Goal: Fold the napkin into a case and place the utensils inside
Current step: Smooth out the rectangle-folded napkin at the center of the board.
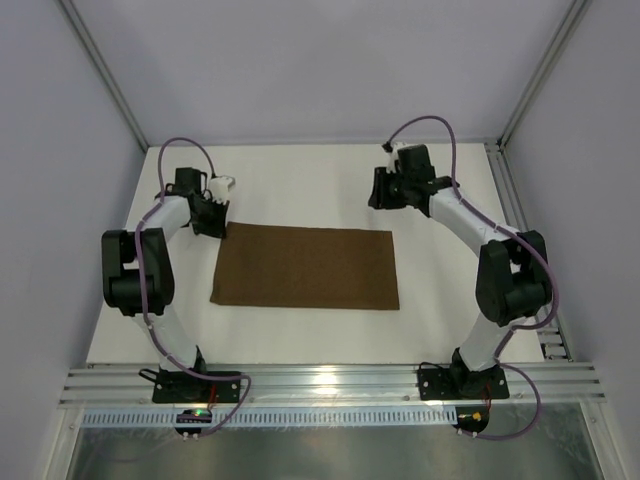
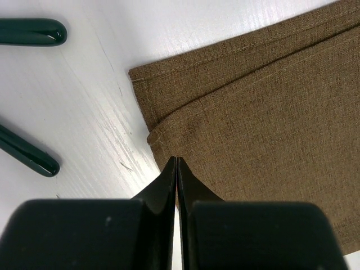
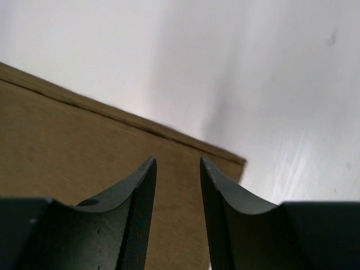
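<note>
The napkin (image 2: 264,112) is coarse woven brown cloth, matt, with a stitched hem. The white bench (image 2: 95,107) is smooth and faintly grained, with a soft sheen. The dark handles (image 2: 31,32) are glossy. The right claw (image 3: 178,163) looks like matt black plastic, finely ribbed inside.

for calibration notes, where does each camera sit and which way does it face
top: above and behind, looking down at the table and napkin; left arm and right arm show, bases at bottom.
left wrist: on the left arm, facing down at a napkin corner and two dark handles; its shut left hand shows.
right wrist: on the right arm, facing another napkin corner; its open right hand shows.
shared: all see the napkin.
</note>
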`<state>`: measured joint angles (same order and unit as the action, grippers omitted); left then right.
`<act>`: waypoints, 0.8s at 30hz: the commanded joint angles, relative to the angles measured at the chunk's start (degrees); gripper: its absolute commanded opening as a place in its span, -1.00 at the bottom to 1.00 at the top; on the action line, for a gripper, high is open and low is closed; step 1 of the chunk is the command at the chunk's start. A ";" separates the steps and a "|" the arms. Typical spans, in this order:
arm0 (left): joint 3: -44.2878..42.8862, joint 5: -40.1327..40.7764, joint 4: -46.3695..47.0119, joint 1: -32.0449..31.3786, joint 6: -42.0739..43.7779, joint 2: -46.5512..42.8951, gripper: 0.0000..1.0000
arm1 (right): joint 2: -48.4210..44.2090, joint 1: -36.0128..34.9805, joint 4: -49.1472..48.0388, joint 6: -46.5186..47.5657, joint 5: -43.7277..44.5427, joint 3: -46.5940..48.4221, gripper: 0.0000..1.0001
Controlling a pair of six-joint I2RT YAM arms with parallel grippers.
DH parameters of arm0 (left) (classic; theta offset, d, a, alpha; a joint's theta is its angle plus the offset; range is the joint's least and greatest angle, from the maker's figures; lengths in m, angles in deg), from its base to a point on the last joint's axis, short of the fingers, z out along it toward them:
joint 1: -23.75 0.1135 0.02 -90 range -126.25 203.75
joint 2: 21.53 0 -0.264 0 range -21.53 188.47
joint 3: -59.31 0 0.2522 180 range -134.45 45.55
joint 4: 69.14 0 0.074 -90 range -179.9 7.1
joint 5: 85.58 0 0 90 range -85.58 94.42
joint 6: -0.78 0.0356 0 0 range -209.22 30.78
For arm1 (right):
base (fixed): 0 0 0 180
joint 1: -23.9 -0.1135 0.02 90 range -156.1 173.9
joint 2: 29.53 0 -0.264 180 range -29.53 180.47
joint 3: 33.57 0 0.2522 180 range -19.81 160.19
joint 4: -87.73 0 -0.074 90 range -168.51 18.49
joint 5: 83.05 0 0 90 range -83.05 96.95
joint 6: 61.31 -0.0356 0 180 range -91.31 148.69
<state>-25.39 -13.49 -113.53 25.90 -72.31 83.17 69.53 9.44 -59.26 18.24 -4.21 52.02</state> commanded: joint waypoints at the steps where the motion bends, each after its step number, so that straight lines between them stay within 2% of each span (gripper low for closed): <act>1: 0.19 -0.99 2.51 -0.13 -0.91 -1.26 -1.00 | 3.73 -6.45 -1.94 -0.09 0.88 9.71 -0.17; 4: -0.69 1.12 3.12 -0.04 -0.82 0.32 -0.98 | 11.03 -10.58 -2.10 -2.98 -2.97 17.19 -0.19; 5: -1.13 1.99 3.21 -0.13 -0.91 0.58 -0.71 | 12.63 -12.33 -3.41 -4.82 -3.95 20.33 -0.19; 8: -2.80 1.39 3.03 -0.04 -1.35 1.29 -0.19 | 18.50 -14.98 -5.70 -7.20 -5.10 25.79 -0.22; 9: -2.98 0.87 3.03 -0.13 -1.70 1.20 -0.15 | 20.10 -15.42 -5.71 -8.86 -5.36 27.38 -0.25; 12: -3.86 0.33 2.69 -0.13 -1.53 2.16 -0.10 | 25.55 -16.12 -6.41 -12.46 -7.73 32.13 -0.29; 13: -4.38 0.42 2.34 -0.04 -1.35 2.87 -0.10 | 26.61 -16.30 -6.85 -13.44 -8.43 32.84 -0.36; 16: -4.74 0.25 1.80 -0.13 -0.91 5.33 -0.20 | 30.48 -17.18 -9.48 -16.96 -11.16 35.73 -0.58; 24: -3.86 -1.42 1.54 -0.13 -0.30 5.07 -0.37 | 38.21 -20.61 -11.77 -21.70 -14.15 40.58 -0.81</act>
<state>-28.80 -13.17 -112.29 25.86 -73.49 89.36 107.41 -9.46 -67.09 0.16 -15.64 89.51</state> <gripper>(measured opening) 0.332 0.108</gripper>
